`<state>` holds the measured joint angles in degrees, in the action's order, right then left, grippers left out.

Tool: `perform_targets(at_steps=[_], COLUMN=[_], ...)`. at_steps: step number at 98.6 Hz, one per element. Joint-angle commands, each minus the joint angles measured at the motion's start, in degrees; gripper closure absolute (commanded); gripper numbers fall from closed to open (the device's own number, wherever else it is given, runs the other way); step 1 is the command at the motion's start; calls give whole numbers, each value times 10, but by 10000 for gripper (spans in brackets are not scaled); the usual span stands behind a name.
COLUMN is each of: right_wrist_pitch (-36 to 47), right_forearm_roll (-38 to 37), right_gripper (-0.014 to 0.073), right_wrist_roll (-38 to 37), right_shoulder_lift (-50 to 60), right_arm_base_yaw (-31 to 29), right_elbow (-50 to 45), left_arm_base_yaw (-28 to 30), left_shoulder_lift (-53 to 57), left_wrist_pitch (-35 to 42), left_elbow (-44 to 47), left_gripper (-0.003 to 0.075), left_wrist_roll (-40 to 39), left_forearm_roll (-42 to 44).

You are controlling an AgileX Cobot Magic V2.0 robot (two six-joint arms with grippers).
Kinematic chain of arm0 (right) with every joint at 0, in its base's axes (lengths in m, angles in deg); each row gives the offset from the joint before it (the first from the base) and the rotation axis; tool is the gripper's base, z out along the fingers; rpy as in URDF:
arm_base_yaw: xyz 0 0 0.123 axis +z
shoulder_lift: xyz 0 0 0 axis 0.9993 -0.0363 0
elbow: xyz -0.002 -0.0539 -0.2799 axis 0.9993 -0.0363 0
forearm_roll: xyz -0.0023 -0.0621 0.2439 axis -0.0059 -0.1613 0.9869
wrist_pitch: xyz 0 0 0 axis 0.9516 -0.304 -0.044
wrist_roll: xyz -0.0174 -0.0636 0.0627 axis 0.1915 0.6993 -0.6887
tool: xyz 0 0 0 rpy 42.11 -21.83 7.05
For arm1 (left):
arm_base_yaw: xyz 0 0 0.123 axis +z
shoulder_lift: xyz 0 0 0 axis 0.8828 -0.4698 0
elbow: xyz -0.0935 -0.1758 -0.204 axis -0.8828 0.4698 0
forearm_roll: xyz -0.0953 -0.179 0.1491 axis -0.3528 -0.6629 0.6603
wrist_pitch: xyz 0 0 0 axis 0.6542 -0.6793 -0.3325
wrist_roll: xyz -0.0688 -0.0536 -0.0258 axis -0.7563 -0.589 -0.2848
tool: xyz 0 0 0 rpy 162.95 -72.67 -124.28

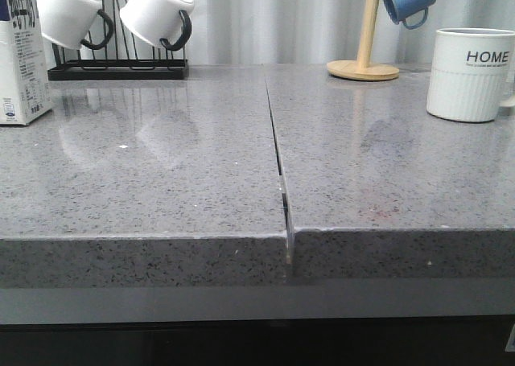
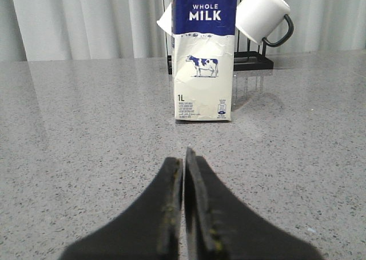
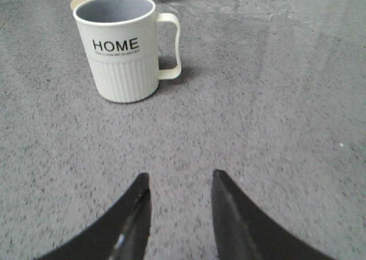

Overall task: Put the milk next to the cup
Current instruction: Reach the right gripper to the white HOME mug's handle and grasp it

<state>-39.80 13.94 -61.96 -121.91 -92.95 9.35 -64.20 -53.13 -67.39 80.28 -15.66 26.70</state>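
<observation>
The milk carton (image 1: pixel 20 56) stands upright at the far left of the grey counter, cut by the frame edge. In the left wrist view the milk (image 2: pixel 204 60) shows its blue "WHOLE MILK" top and cow picture, some way ahead of my left gripper (image 2: pixel 184 157), which is shut and empty. The white "HOME" cup (image 1: pixel 471 74) stands at the far right. In the right wrist view the cup (image 3: pixel 123 48) stands ahead of my right gripper (image 3: pixel 180 180), which is open and empty. Neither gripper shows in the front view.
A black rack (image 1: pixel 118 68) with white, black-handled mugs (image 1: pixel 157 12) stands at the back left, behind the milk. A wooden mug tree (image 1: pixel 364 64) with a blue mug (image 1: pixel 408 0) stands at the back right. A seam (image 1: pixel 278 157) splits the counter in two.
</observation>
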Motion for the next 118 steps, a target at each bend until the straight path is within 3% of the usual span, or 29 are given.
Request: perform_targets(at_steps=[1, 28, 73, 118], right_wrist_pitch=[112, 297, 357, 389], right_forearm_roll=[-1, -1, -1, -1], right_gripper=[286, 286, 286, 286], right_wrist_roll=[2, 3, 3, 3], right_shoulder_lift=[-42, -195, -422, -530], right_arm_base_yaw=[0, 0, -3, -15], right_elbow=[21, 39, 163, 241], left_arm_base_yaw=[1, 1, 1, 1], left_shoulder_lift=[19, 19, 19, 19], left_wrist_pitch=[43, 43, 43, 43], left_elbow=[23, 23, 23, 23], left_gripper=[733, 733, 733, 733], left_wrist_roll=[-5, -5, -5, -5], left_forearm_roll=[-1, -1, -1, -1])
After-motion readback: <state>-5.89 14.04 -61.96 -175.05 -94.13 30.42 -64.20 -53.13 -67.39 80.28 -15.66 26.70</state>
